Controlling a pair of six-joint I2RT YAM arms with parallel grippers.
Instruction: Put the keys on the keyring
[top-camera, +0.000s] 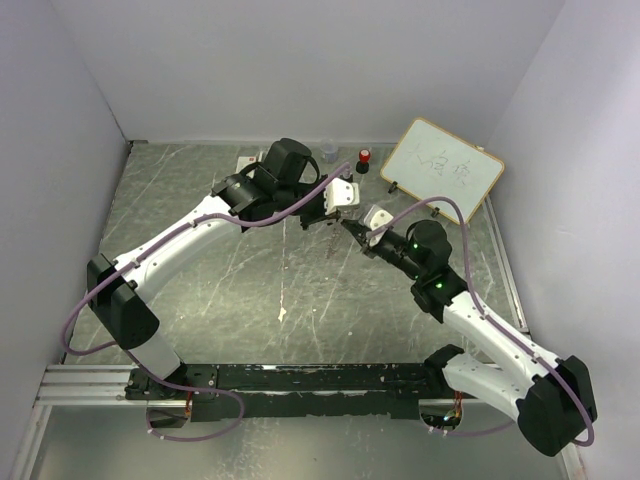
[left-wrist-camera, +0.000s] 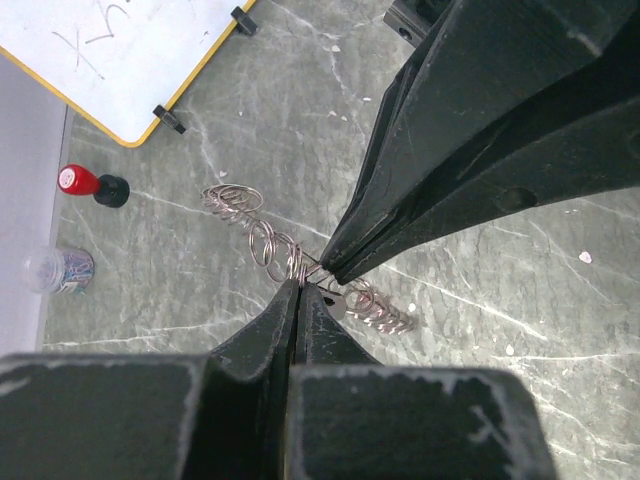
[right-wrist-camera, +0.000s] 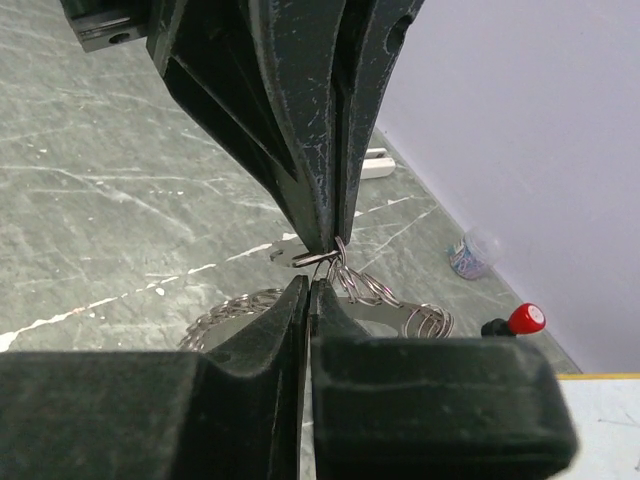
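Note:
The keyring (left-wrist-camera: 262, 240) is a chain of linked silver rings, held up off the table at the gripper tips, also seen from the right wrist (right-wrist-camera: 400, 305). My left gripper (left-wrist-camera: 298, 282) is shut on one ring of it. My right gripper (right-wrist-camera: 308, 285) is shut, with its tips right under the left gripper's tips (right-wrist-camera: 325, 245), against the same ring's wire. I cannot tell whether it pinches anything. A flat silver piece (right-wrist-camera: 288, 255), maybe one of the keys, shows beside the tips. From above, both grippers (top-camera: 348, 220) meet mid-table and hide the keys.
A red-topped black cylinder (top-camera: 364, 158) and a small clear jar (top-camera: 328, 150) stand near the back wall. A yellow-framed whiteboard (top-camera: 440, 165) leans at the back right. A small white block (right-wrist-camera: 375, 165) lies by the wall.

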